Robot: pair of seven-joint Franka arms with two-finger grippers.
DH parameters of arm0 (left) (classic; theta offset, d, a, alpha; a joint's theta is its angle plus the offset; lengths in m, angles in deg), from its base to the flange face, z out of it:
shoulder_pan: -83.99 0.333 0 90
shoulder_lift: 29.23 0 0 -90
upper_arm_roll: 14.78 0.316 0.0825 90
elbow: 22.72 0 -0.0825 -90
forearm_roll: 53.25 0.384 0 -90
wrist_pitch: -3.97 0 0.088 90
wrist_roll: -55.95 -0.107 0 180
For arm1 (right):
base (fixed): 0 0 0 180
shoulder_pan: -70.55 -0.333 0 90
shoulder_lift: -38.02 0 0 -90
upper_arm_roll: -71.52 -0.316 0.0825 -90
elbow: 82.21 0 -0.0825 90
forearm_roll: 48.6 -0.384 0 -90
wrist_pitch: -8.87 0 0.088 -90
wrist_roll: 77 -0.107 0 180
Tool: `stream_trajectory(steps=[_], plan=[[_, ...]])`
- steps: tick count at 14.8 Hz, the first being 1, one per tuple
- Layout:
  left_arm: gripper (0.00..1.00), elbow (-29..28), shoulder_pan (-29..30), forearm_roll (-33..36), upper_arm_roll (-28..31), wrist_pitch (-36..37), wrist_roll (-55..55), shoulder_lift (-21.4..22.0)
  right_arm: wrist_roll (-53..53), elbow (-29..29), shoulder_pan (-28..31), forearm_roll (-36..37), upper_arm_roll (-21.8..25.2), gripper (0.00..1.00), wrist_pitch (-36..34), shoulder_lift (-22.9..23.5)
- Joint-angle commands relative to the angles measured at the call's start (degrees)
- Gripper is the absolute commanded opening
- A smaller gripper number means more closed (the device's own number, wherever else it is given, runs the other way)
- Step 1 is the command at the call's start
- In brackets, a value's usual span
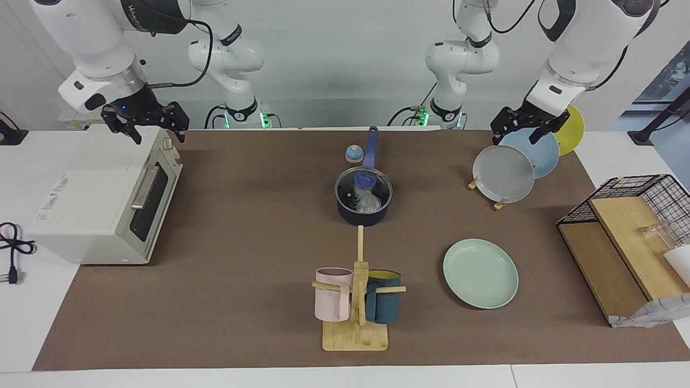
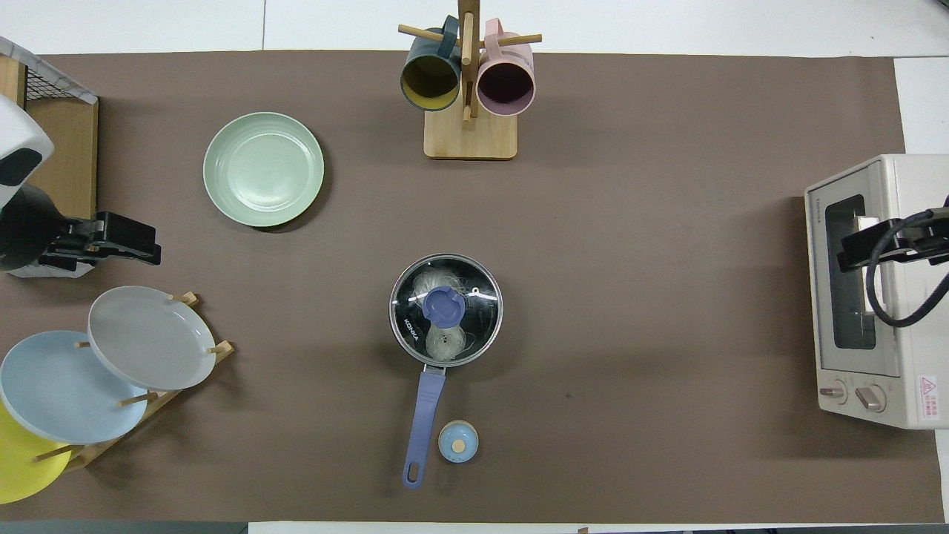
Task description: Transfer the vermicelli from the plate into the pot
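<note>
The vermicelli [image 1: 368, 200] [image 2: 443, 341] lies inside the dark navy pot [image 1: 362, 217], under a glass lid with a blue knob [image 2: 445, 306]. The pot's long blue handle [image 2: 422, 415] points toward the robots. The mint-green plate [image 1: 480, 273] [image 2: 263, 169] sits bare, farther from the robots than the pot, toward the left arm's end. My left gripper [image 1: 520, 126] [image 2: 122, 248] hangs open and holds nothing, in the air over the plate rack. Above the toaster oven my right gripper [image 1: 145, 121] [image 2: 864, 252] is open too, with nothing in it.
A white toaster oven [image 1: 102, 194] stands at the right arm's end. A wooden rack [image 1: 501, 203] holds grey, light blue and yellow plates. A mug stand [image 1: 356, 337] carries a pink and a teal mug. A small blue knob-topped object [image 1: 353, 154] sits beside the pot handle. A wire basket [image 1: 636, 186] holds wooden boards.
</note>
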Motion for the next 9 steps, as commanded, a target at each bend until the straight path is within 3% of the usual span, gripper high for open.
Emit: stream_trajectory(steps=[1,9], plan=[[1.0,0.5,0.7,0.5,-0.5,1.1,-0.3,0.4,0.9,-0.5,0.4,-1.3,-0.1,1.0,1.0,-0.9],[1.0,0.5,0.7,0.5,-0.5,1.1,-0.4,0.4,0.9,-0.5,0.4,-1.3,-0.1,1.0,0.7,-0.9]])
